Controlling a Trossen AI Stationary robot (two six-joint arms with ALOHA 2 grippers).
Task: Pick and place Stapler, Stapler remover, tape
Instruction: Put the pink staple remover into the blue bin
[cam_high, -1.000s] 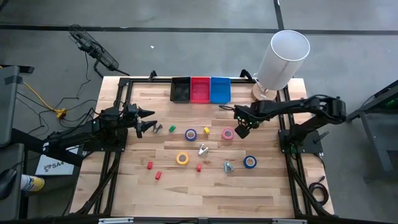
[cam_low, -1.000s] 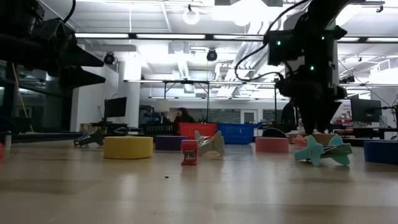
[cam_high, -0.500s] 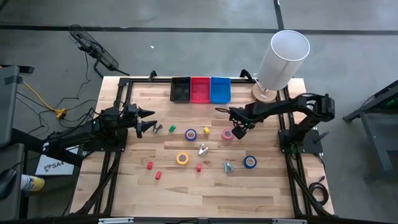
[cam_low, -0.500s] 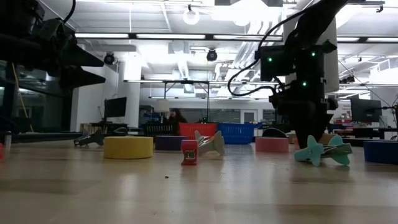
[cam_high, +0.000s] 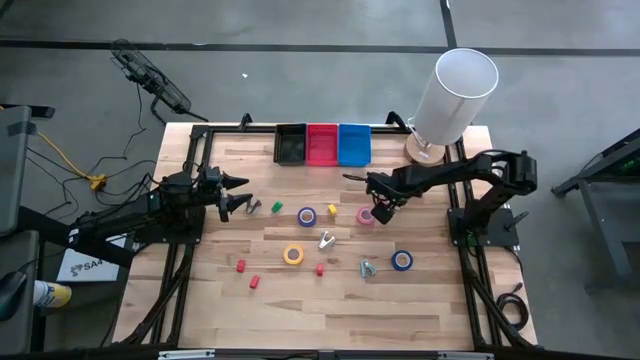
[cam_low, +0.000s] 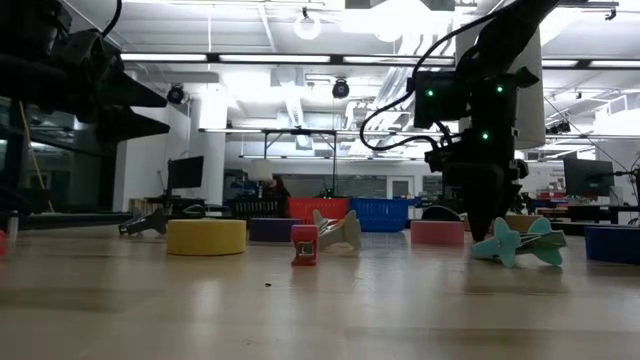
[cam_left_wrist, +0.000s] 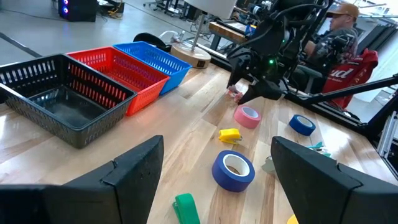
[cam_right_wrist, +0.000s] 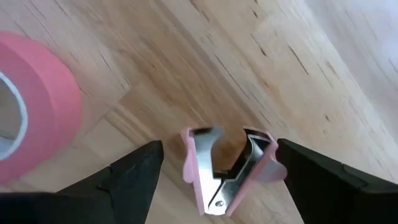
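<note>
A pink staple remover (cam_right_wrist: 227, 171) lies on the wooden table (cam_high: 300, 300), right beside the pink tape roll (cam_high: 366, 215). My right gripper (cam_right_wrist: 219, 146) points down over it, open, one finger on either side and clear of it. Blue tape rolls (cam_high: 307, 215) (cam_high: 402, 260) and a yellow one (cam_high: 293, 254) lie flat mid-table, with a silver remover (cam_high: 326, 240) and a teal one (cam_high: 367, 266). Which small thing is the stapler, I cannot tell. My left gripper (cam_high: 240, 200) waits open at the table's left.
Black (cam_high: 291, 143), red (cam_high: 322, 143) and blue (cam_high: 354, 143) baskets stand side by side at the far edge. A white cylinder (cam_high: 450, 95) stands at the far right corner. Small coloured blocks (cam_high: 241, 265) (cam_high: 332, 210) (cam_high: 277, 208) lie scattered among the rolls.
My right gripper has sunk toward the table and gone a little toward the left edge, next to the pink tape roll, rolling slightly as it went. Its fingers have stayed open. Nothing on the table has moved.
</note>
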